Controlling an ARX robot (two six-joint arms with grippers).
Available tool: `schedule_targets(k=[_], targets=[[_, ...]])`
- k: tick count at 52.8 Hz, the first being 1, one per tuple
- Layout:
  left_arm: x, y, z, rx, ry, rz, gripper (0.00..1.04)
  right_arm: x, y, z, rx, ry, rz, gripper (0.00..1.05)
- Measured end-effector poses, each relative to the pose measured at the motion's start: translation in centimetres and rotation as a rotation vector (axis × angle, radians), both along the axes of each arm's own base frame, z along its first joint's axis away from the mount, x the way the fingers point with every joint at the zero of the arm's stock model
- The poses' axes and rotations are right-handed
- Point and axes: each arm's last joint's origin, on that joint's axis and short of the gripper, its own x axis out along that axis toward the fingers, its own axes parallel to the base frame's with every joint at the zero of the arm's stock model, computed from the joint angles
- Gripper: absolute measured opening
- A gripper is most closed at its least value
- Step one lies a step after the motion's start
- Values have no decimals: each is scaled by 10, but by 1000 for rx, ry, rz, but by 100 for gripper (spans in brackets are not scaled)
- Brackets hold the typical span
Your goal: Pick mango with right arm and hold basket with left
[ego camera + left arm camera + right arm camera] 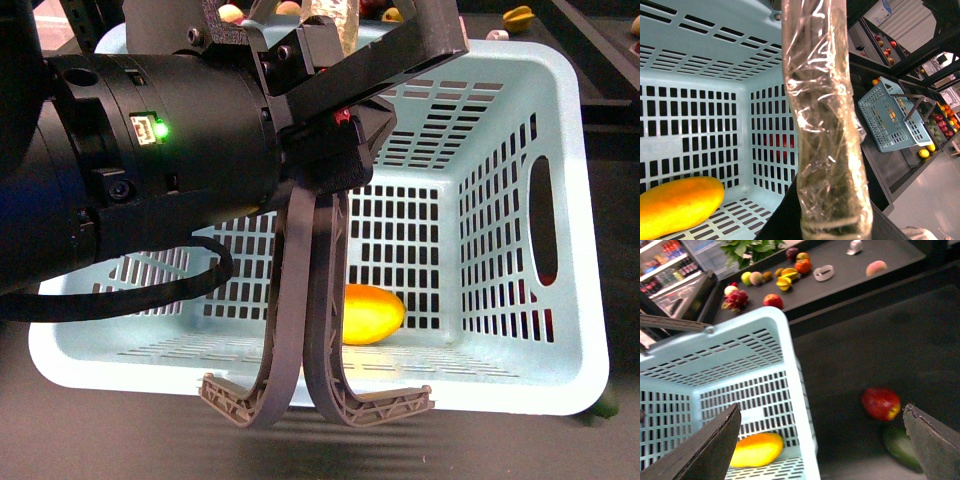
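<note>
Inside the basket [500, 395], on its floor, lies the mango [370, 315]. The right hand [821, 409] hangs wide and empty above the basket's edge and the dark tabletop [880, 350]. The left hand [390, 50] reaches over the basket and grips its handles.

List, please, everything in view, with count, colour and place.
basket: one, pale turquoise, before the robot.
handles: two, grey-brown, raised over the basket.
mango: one, yellow-orange, on the basket floor.
red fruit: one, red, on the surface beside the basket.
green fruit: one, dark green, beside the red fruit.
assorted fruit: several, mixed colours, on the shelf beyond.
second basket: one, turquoise, far off.
left gripper: one, black, shut on the handles.
right gripper: one, dark, open, beside the basket.
</note>
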Motion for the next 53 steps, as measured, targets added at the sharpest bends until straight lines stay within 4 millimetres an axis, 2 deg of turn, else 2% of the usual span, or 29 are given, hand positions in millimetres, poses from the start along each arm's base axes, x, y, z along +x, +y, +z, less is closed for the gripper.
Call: schedule_targets(k=[5,12,14,19,22,25,29,36,38,53], targets=[[0,0,0,0,0,0,7,-15,-2,-4,-38,6,-44,97],[0,0,0,2,-2,2,7,-17,-2,-1,-41,-20,-47,97],[0,0,0,2,-2,2,7,-17,-2,-2,-55,-57,-32,94],[0,0,0,0,0,3,7,-19,-5,-7,-188,-247,-2,78],[0,0,0,1,-1,3,7,-20,-6,-4,-264,-299,-1,69],[0,0,0,0,-1,3,7,-22,-6,-3,-313,-319,8,57],[0,0,0,0,0,-1,7,-24,-6,-12,-349,-318,13,39],[0,0,0,0,-1,0,7,-27,-6,-12,-365,-323,14,7],[0,0,0,0,0,0,7,-28,-6,-12,-371,-324,15,1],[0,0,0,0,-1,1,7,-39,-6,-14,-371,-319,19,2]])
